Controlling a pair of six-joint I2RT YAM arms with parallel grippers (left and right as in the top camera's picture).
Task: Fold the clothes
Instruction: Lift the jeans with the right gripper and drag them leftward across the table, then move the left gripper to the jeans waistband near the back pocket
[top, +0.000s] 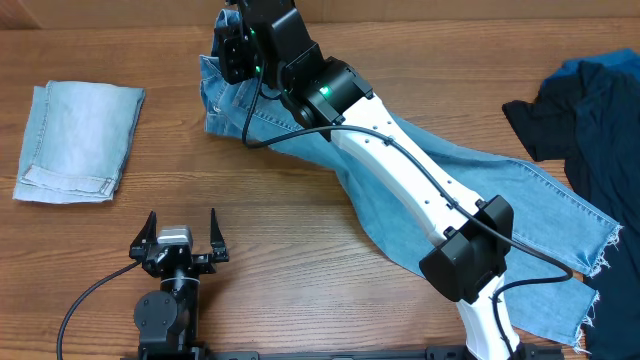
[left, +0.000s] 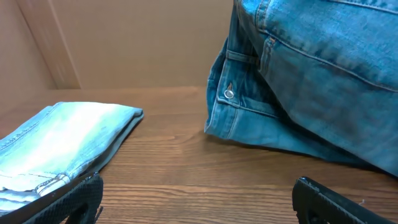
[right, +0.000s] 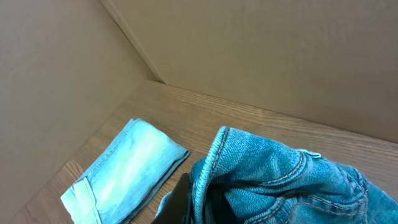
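Long light-blue jeans (top: 420, 190) lie diagonally across the table, waist at the far middle, frayed hems at the front right. My right gripper (top: 232, 52) is shut on the jeans' waistband (right: 214, 171) and holds it raised above the table. The waist with its button shows in the left wrist view (left: 292, 81). My left gripper (top: 180, 240) is open and empty, hovering above the table near the front left edge; its fingertips frame bare wood (left: 196, 199).
A folded pale denim piece (top: 75, 140) lies at the left, also in the left wrist view (left: 62, 140) and the right wrist view (right: 124, 171). Dark navy garments (top: 590, 110) are heaped at the right. Cardboard walls stand behind the table.
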